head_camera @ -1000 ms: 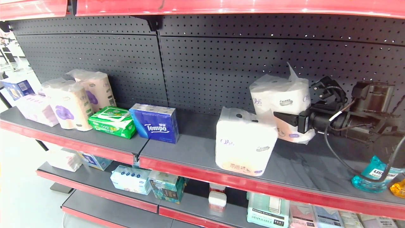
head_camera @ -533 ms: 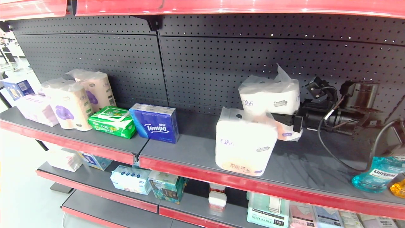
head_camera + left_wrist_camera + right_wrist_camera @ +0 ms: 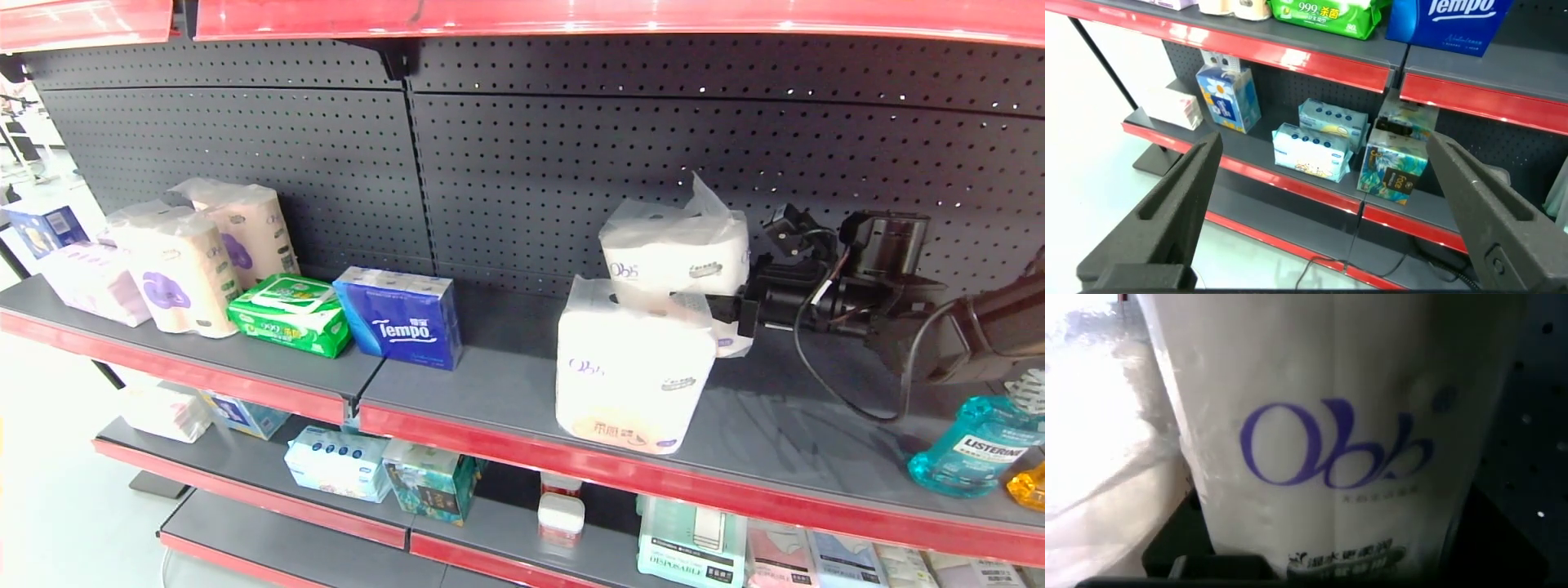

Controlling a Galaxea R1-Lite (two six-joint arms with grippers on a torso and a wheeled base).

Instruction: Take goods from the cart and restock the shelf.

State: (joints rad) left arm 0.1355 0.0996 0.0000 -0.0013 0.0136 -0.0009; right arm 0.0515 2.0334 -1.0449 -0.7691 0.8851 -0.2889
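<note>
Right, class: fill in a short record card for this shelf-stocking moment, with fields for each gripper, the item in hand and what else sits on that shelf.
front pack: toilet paper, upright near the front edge of the middle shelf
held pack: toilet paper, directly behind the front pack, base hidden
right gripper: shut on the held pack
left gripper: open, empty, facing the lower shelves
also on middle shelf: blue tissue pack, mouthwash bottle
</note>
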